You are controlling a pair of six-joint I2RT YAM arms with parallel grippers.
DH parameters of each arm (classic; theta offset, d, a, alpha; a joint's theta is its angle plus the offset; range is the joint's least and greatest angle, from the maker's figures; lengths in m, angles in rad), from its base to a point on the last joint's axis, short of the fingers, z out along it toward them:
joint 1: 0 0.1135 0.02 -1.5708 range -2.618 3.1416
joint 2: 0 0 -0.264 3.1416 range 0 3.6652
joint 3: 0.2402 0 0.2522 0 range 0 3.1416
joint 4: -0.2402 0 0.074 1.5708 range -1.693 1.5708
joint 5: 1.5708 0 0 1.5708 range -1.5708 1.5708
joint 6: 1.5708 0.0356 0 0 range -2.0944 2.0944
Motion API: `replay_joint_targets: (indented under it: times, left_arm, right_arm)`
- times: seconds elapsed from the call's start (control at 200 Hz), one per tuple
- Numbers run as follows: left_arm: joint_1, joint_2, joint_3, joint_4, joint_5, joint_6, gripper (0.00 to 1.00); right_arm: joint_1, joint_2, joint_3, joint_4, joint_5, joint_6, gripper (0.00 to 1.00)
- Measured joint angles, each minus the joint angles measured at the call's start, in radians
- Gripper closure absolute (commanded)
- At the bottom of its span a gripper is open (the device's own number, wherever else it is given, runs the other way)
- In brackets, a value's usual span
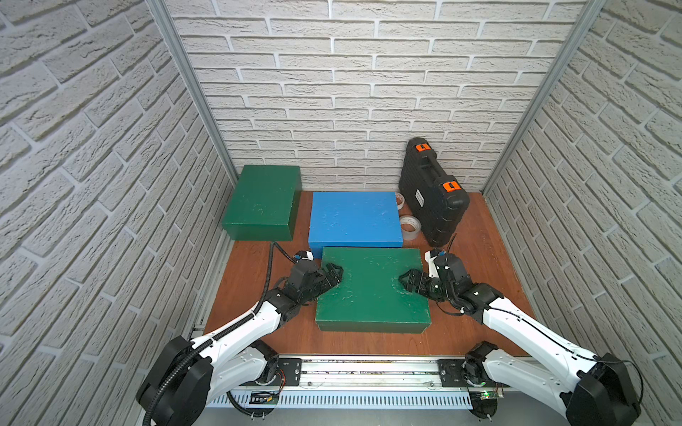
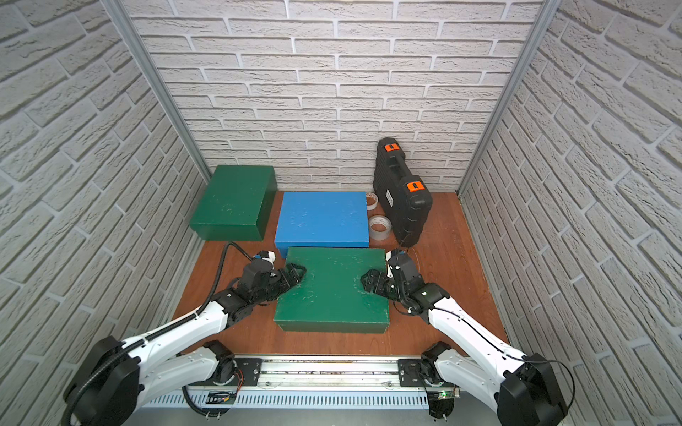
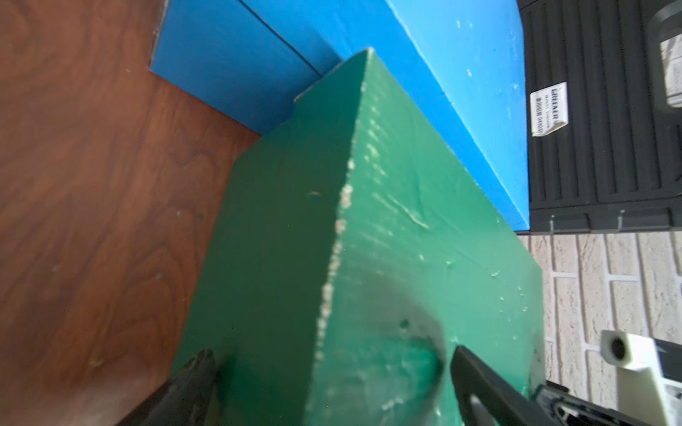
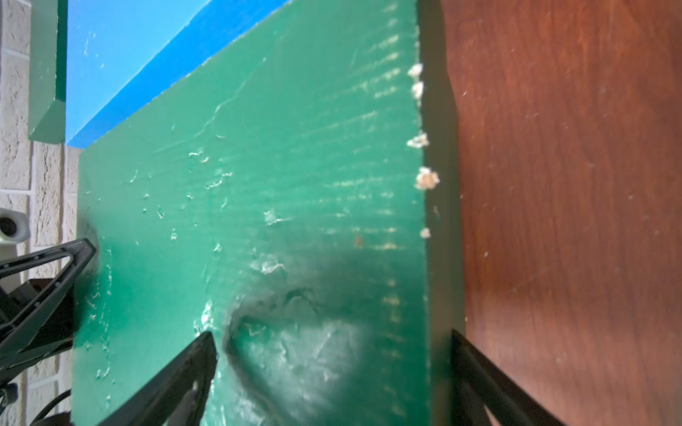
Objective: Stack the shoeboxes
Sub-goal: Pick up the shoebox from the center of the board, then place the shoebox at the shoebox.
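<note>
table [image 1: 479,291]: brown wood surface, closed in by white brick walls on three sides.
near green shoebox [image 1: 371,291]: lies flat with its lid on, at the front middle of the table. Its far edge reaches the front of the blue shoebox [image 1: 354,217]; I cannot tell if the two touch. The lid is scuffed and its edges are chipped.
blue shoebox [image 2: 323,217]: flat, lid on, directly behind the near green shoebox.
far green shoebox [image 1: 262,199]: flat in the back left corner, near the blue shoebox but apart from it.
black case [image 1: 431,199]: stands on its edge at the back right, against the wall, with orange latches.
left gripper [image 1: 335,274]: jaws spread wide, astride the left edge of the near green shoebox. One finger [image 3: 468,369] is on the lid, the other is low beside the side wall.
right gripper [image 1: 406,280]: astride the right edge of the same box. One finger [image 4: 199,354] is on the dented lid, the other is beside the wall. I cannot tell if it clamps.
tape rolls [image 1: 410,227]: two, between the blue shoebox and the black case.
</note>
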Motion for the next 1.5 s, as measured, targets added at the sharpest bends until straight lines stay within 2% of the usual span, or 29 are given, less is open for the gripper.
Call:
replay_joint_targets:
  times: [0.43, 0.665, 0.885, 1.13, 1.325, 1.5]
  left_arm:
    - [-0.018, -0.107, 0.191, -0.319, -0.050, 0.049, 0.02]
    - [-0.020, -0.194, 0.266, -0.411, -0.073, 0.064, 0.02]
    - [-0.020, -0.201, 0.370, -0.474, -0.107, 0.092, 0.02]
    - [-0.019, -0.121, 0.488, -0.501, -0.159, 0.138, 0.02]
    - [-0.004, 0.000, 0.577, -0.522, -0.223, 0.178, 0.02]
    - [0.043, 0.134, 0.683, -0.529, -0.225, 0.220, 0.02]
  right_arm:
    - [0.146, 0.003, 0.213, -0.216, 0.131, 0.024, 0.07]
    - [0.190, 0.003, 0.335, -0.298, 0.178, 0.043, 0.07]
    - [0.199, 0.047, 0.448, -0.350, 0.198, 0.054, 0.07]
    - [0.195, 0.135, 0.587, -0.373, 0.265, 0.037, 0.08]
    - [0.154, 0.293, 0.726, -0.382, 0.299, 0.011, 0.08]
    - [0.098, 0.423, 0.841, -0.389, 0.306, -0.019, 0.08]
